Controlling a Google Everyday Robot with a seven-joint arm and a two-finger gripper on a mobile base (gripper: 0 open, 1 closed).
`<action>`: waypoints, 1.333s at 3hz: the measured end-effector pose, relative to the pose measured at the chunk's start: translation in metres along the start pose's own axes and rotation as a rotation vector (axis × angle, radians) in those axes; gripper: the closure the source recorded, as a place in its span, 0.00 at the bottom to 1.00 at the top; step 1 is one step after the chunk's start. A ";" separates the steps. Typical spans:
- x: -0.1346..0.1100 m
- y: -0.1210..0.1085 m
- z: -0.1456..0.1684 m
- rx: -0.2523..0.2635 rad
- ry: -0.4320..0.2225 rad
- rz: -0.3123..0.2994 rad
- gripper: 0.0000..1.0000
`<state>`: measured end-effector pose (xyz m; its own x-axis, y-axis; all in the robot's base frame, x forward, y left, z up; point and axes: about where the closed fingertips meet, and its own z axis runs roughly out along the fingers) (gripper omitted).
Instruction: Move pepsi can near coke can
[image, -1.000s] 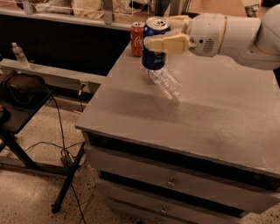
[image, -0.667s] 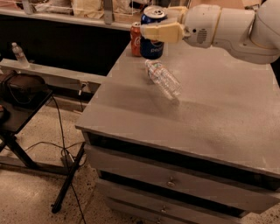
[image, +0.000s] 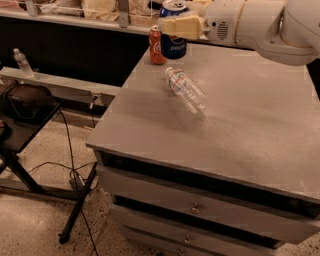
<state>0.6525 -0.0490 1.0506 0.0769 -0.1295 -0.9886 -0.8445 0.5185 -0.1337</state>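
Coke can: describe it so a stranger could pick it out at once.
On the grey drawer cabinet, look at the far left corner. There the coke can stands upright, just left of the pepsi can clamped in the gripper. It is the only red can, with white script; its neighbours are a blue can and a clear bottle lying down.

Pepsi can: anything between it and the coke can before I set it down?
Nothing visible. The gripper holds the pepsi can well above the table, higher than the coke can. The bottle lies on its side nearer the camera, clear of that gap.
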 end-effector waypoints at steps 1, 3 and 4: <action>0.001 -0.013 0.015 0.013 0.003 -0.013 1.00; 0.009 -0.073 0.050 0.066 0.001 -0.042 1.00; 0.013 -0.099 0.055 0.094 -0.018 -0.029 1.00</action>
<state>0.7657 -0.0558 1.0468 0.1106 -0.1313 -0.9852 -0.7884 0.5919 -0.1674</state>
